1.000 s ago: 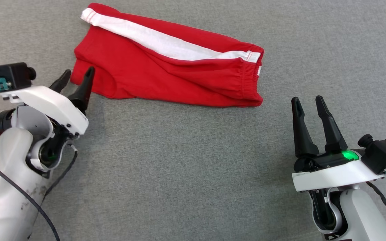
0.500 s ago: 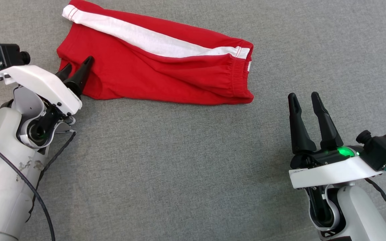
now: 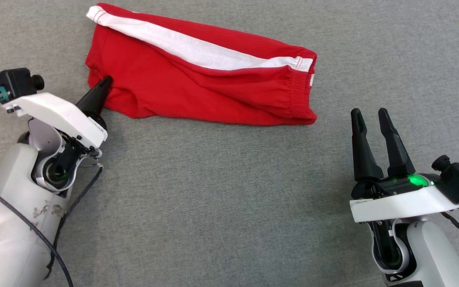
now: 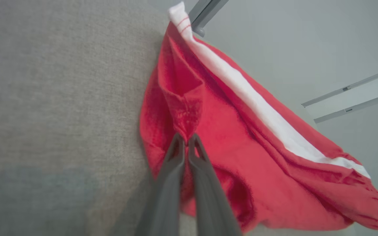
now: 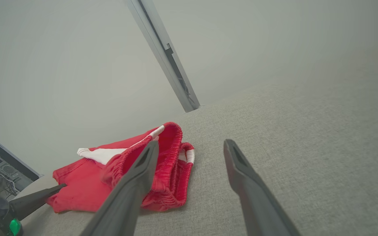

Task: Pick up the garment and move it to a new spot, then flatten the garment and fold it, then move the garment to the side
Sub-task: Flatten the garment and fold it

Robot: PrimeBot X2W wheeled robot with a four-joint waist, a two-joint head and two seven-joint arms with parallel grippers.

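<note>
Closing on the cloth, the left gripper is now pinching where a moment ago its fingers were standing apart at the same corner; the head camera has also been shifting, so the slide of the whole scene is not the shorts moving; they are lying folded lengthwise on the grey surface, far side of it, white stripe running along the upper edge and waistband pointing to the robot's right; from the left wrist, the two fingers are pressing together on a small ridge of red fabric near the leg-end corner, and the bite is looking shallow to me; the right gripper is waiting with its fingers spread, holding nothing, near the waistband end but apart from it; what I am worrying about is the lift; with so little cloth between the tips, the fabric could be sliding out as soon as weight comes on; I cannot tell whether both layers are caught, and if only the top one is, the shorts could be opening and hanging twisted; lifting from a single corner, with the other arm idle, may also be leaving the waistband dragging across the rough weave and bunching, making the flattening harder afterwards.
</note>
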